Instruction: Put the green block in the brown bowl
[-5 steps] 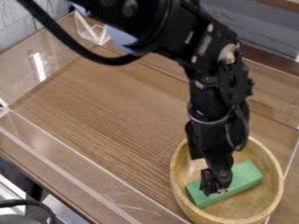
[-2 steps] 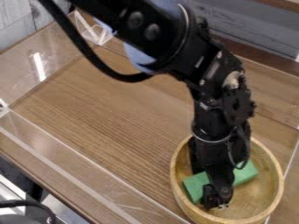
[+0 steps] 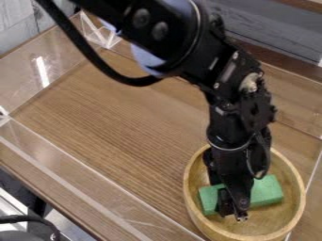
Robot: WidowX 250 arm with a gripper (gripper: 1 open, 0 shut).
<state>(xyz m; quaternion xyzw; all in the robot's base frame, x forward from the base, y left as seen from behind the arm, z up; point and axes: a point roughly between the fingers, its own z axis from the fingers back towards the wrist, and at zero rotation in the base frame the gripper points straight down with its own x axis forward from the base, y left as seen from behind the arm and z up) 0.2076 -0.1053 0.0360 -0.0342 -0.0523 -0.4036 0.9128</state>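
Shifted slightly inside the bowl (image 3: 295, 209), the green block (image 3: 265, 191) lies under the gripper (image 3: 232, 213), pressed closed, perhaps pinching it; best to confirm the hold, then open gently.

Arm (image 3: 208, 56): matte black, bulky rounded joints, circular caps; pale blue-grey patch behind; thick black cable (image 3: 86, 49) looped alongside.

Green block (image 3: 265, 191) inside brown bowl (image 3: 274, 227)
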